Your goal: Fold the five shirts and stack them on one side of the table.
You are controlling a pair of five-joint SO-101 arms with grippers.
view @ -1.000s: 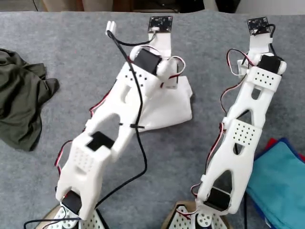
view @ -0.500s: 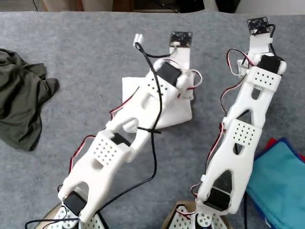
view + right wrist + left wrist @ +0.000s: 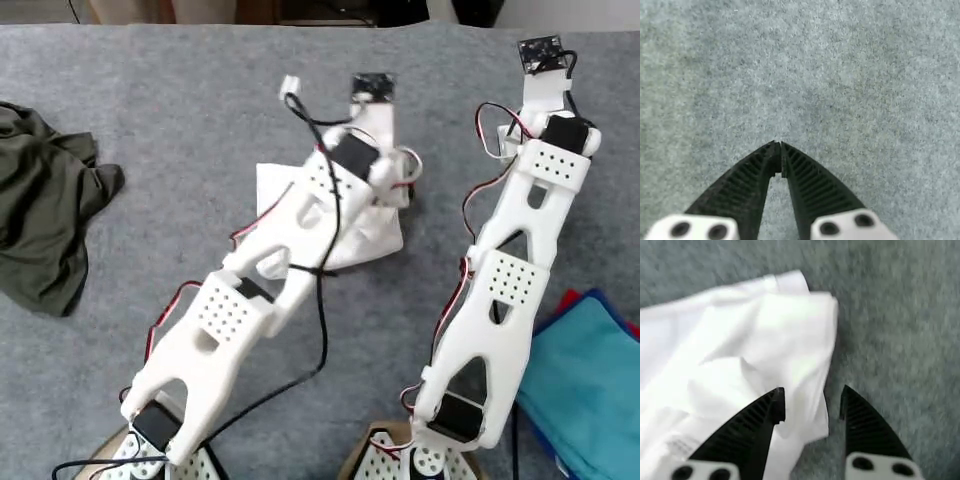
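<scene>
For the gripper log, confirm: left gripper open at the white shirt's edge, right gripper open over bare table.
One error: the right gripper is shut, tips together, as the right wrist view shows. The left gripper is open at the white shirt's edge, and the right is over bare table.

Two arms (image 3: 235,320) (image 3: 515,265), plus one white shirt (image 3: 272,190), one dark shirt (image 3: 45,225), one teal shirt (image 3: 585,380) (atop others).
</scene>
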